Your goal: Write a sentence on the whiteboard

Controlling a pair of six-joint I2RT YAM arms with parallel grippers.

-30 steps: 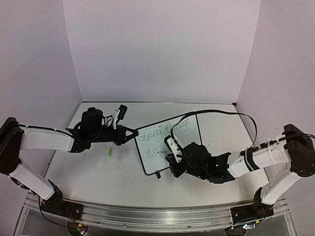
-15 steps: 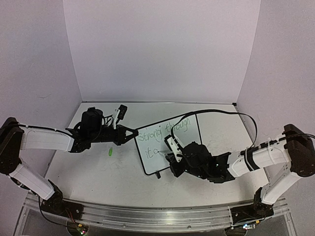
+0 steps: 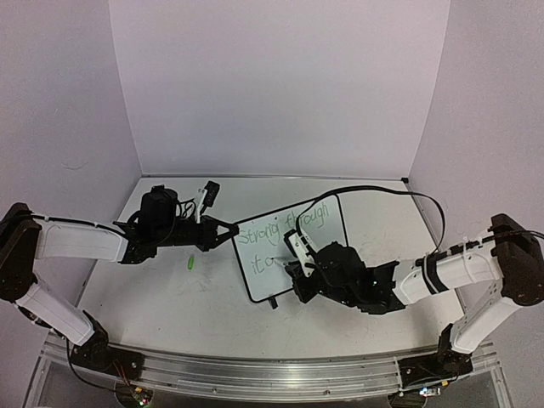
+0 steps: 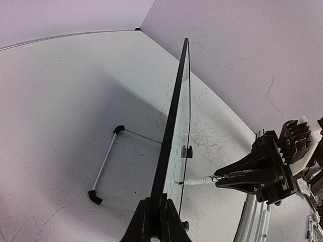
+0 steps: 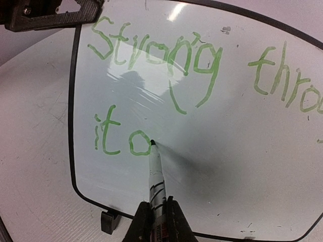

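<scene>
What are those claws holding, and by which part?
The left gripper pinches the edge of the black-framed whiteboard; right gripper clamps the white marker pen by its barrel.

Left gripper [image 4: 156,205], right gripper [image 5: 157,207]: both clamped.

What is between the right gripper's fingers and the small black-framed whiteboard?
A thin white marker pen, held by the right gripper; its tip touches the black-framed whiteboard. The right wrist view shows this.
</scene>
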